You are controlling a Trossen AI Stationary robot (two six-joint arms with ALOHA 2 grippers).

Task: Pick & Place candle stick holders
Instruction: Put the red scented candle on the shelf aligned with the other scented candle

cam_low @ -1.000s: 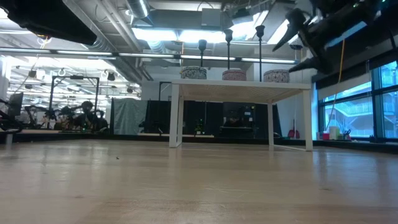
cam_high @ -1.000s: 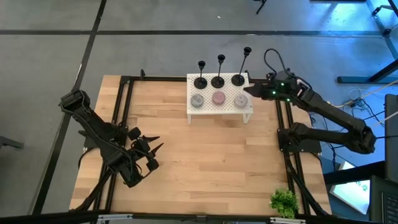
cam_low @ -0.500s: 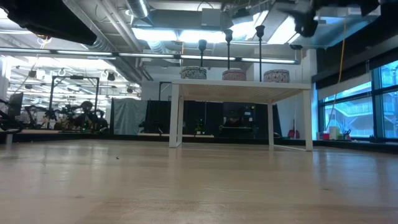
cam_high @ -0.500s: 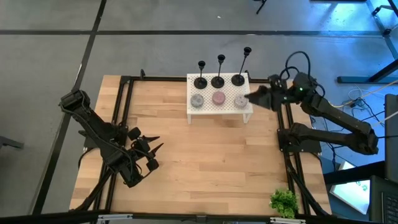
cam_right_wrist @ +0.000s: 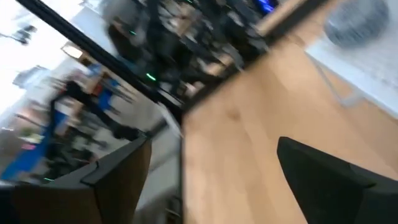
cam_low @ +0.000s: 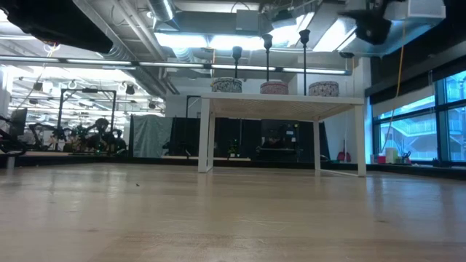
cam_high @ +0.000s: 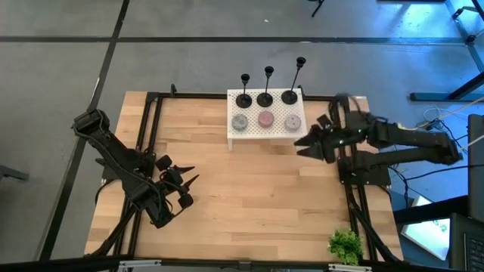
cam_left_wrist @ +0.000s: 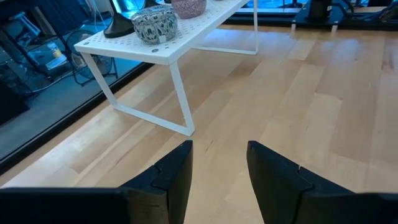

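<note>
Three black candle stick holders, short (cam_high: 243, 98), middle (cam_high: 265, 97) and tall (cam_high: 290, 94), stand by their round bases in the far row of a white perforated stand (cam_high: 299, 134). In the low view their stems (cam_low: 268, 54) rise above the stand. My right gripper (cam_high: 302, 143) is open and empty, off the stand's near right corner and above the table; its fingers stand wide apart in the right wrist view (cam_right_wrist: 214, 146). My left gripper (cam_high: 193, 174) waits open and empty over the table's left half, and also shows in the left wrist view (cam_left_wrist: 219, 148).
Three round, bowl-like tins stand in the stand's near row. A green leafy bunch (cam_high: 345, 245) lies at the table's near right corner. Bare wooden table (cam_high: 249, 196) stretches between the stand and the near edge. Black frame rails (cam_high: 349, 204) run along both sides.
My right gripper has drawn away from the stand's far right corner by the tall holder. It has gone toward the table's near edge to a spot off the stand's near right corner, turning as it went. The holders have stayed in place.
</note>
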